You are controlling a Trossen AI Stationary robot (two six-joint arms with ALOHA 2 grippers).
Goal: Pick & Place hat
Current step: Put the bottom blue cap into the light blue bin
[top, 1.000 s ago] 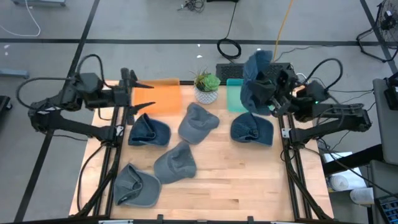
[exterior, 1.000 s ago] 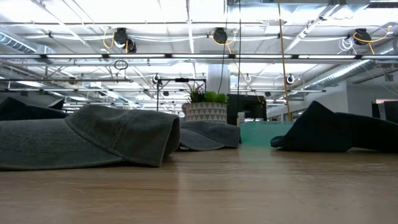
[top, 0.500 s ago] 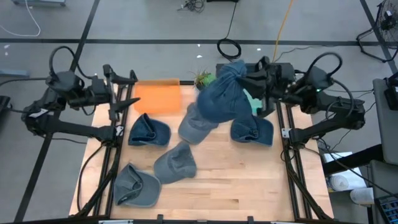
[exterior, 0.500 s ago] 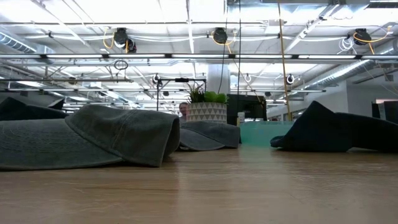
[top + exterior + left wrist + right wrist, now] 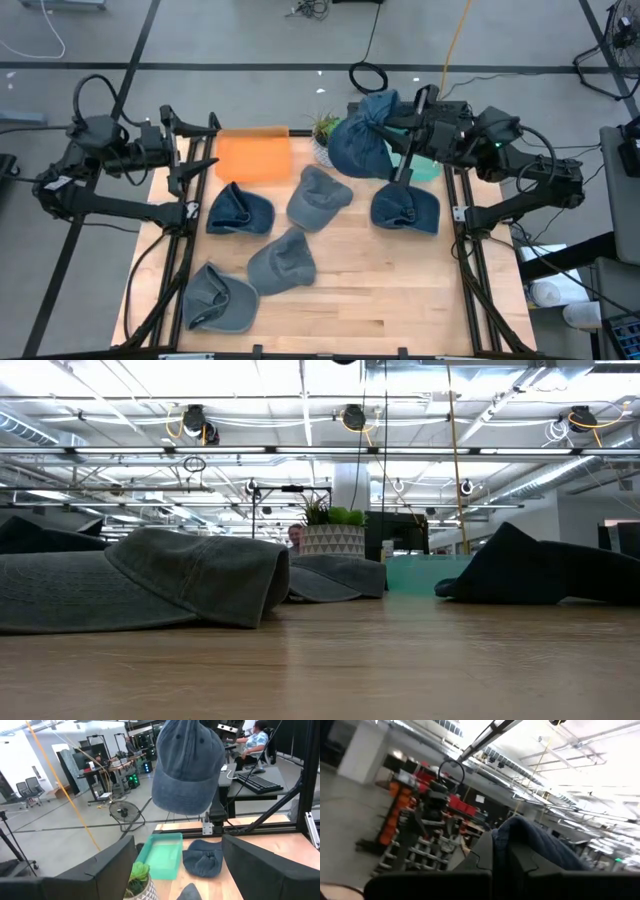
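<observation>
Your worktop point(image 5: 400, 290) is a pale wooden surface seen from above, flanked by both arms. At its back edge lie an orange tray point(image 5: 254, 156) towards the left corner and a teal tray point(image 5: 162, 855) towards the right, with a potted plant point(image 5: 332, 531) between them. Five hats rest on the wood: a grey hat point(image 5: 219, 299) near the front left corner, a second grey hat point(image 5: 281, 262) towards the middle, a third grey hat point(image 5: 318, 196) nearer the back edge, a blue hat point(image 5: 238, 211) by the left edge, and another blue hat point(image 5: 405, 210) by the right edge. A sixth, the held hat point(image 5: 360, 140), hangs in the air over the back edge, above the plant and teal tray. Your right gripper point(image 5: 385, 118) is pinched tight on its fabric. Your left gripper point(image 5: 205, 141) hovers at the back left corner beside the orange tray, fingers spread wide and holding nothing.
</observation>
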